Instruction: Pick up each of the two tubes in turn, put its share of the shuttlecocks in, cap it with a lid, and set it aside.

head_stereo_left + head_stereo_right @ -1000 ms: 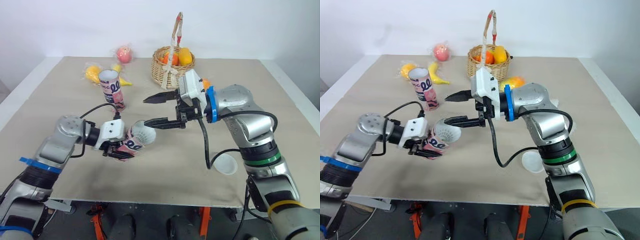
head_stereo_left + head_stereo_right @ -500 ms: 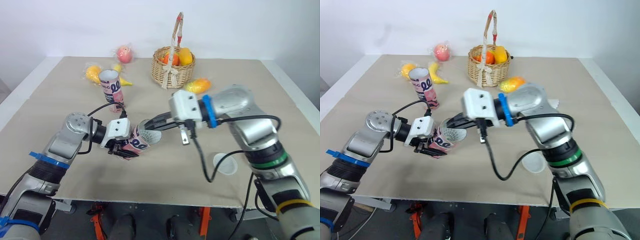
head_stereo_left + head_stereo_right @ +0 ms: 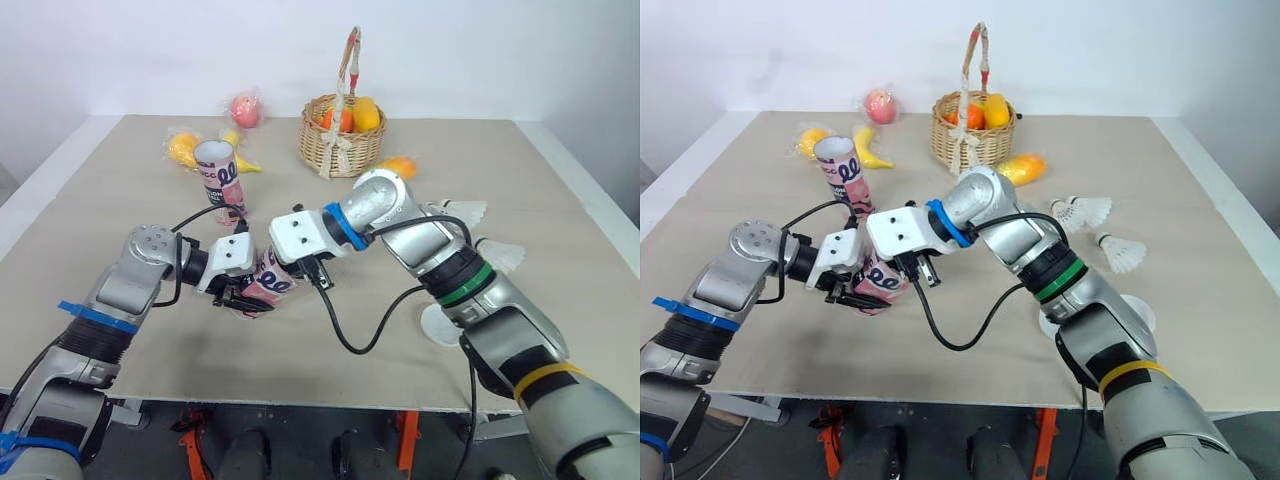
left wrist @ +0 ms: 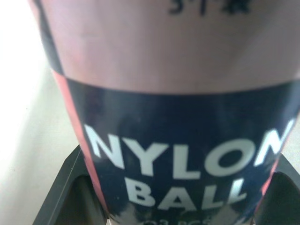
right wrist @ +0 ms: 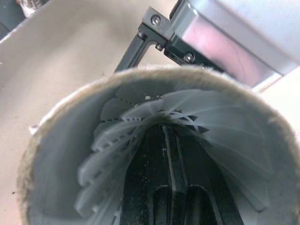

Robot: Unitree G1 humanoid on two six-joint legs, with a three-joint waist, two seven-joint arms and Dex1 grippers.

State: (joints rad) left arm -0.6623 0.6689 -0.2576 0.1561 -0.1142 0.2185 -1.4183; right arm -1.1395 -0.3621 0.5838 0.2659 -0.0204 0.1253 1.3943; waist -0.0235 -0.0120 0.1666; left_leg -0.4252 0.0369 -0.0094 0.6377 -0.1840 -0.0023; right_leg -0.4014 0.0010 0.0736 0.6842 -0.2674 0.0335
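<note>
My left gripper (image 3: 243, 296) is shut on a pink tube (image 3: 268, 288), held tilted just above the table, its mouth facing my right arm. In the left wrist view the tube (image 4: 173, 117) reads "NYLON BALL" between the black fingers (image 4: 70, 187). My right gripper (image 5: 167, 154) is shut, and its fingers reach into the tube mouth. They press inside the skirt of a white shuttlecock (image 5: 140, 122) that sits within the rim (image 5: 61, 108). A second pink tube (image 3: 222, 178) stands upright at the back left. Two more shuttlecocks (image 3: 455, 212) (image 3: 500, 255) lie to the right. A white lid (image 3: 440, 325) is partly under my right arm.
A wicker basket (image 3: 340, 135) holding fruit stands at the back centre. A peach (image 3: 246, 108), a yellow fruit (image 3: 185, 148) and a banana (image 3: 247, 162) lie at the back left. A mango (image 3: 400, 167) lies behind my right arm. Cables hang from both wrists.
My right gripper shut its fingers and pushed leftward into the tube mouth, driving the shuttlecock deeper. The right arm swung left, uncovering two shuttlecocks on the table. The left gripper kept its hold.
</note>
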